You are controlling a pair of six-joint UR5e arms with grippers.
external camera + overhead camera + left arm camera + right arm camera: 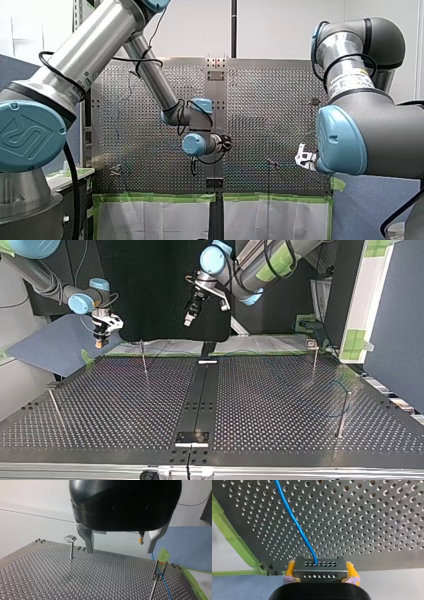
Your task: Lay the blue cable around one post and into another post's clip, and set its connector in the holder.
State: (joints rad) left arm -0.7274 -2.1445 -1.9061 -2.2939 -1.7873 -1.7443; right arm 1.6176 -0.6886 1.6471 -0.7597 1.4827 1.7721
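My right gripper point(319, 567) is clamped on the dark grey rectangular connector point(319, 573). Its yellow pads point(290, 568) press the connector's two short ends, so its long axis lies across the fingers. The thin blue cable point(294, 520) leaves the connector's holed face pointing straight ahead and runs out over the perforated metal table point(374, 517), whose edge carries green tape point(234, 545). In the top view this arm points its wrist down just off the table's far left corner. My left gripper point(119, 552), black with metal fingers point(88, 541), is spread wide around nothing, above the table. Ahead of it stand a flat-capped thin metal post point(71, 546) and a fork-topped post point(157, 576), with the cable passing at that fork.
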